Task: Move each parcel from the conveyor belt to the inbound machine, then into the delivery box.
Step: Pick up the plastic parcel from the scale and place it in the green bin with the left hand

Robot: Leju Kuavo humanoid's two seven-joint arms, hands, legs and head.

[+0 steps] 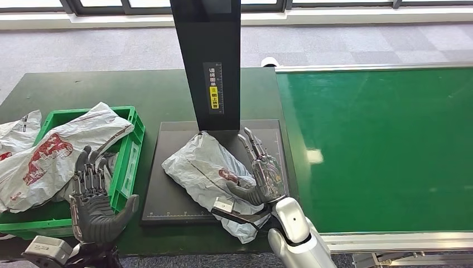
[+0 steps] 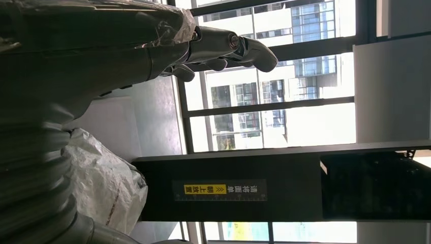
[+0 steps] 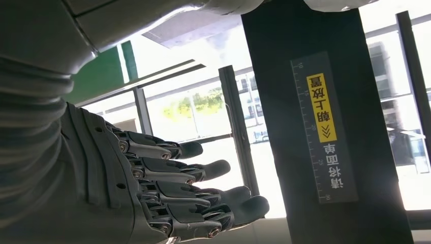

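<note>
A white plastic parcel [image 1: 209,167] with red print lies crumpled on the black platform [image 1: 167,195] of the inbound machine, at the foot of its dark post [image 1: 209,61]. My right hand [image 1: 262,176] stands at the parcel's right side, fingers stretched forward and thumb against the bag. In the right wrist view the right hand [image 3: 167,188] has spread fingers with nothing in them. My left hand [image 1: 95,195] is open, fingers up, at the near right corner of the green delivery box [image 1: 131,151]. In the left wrist view the left hand [image 2: 218,48] is raised to the left of the post [image 2: 284,188], beside a white parcel [image 2: 101,183].
The green box holds several white parcels [image 1: 56,156], and one more bag [image 1: 19,131] lies over its far left rim. The green conveyor belt [image 1: 379,145] runs along the right, with a metal rim at its near edge. Windows line the far wall.
</note>
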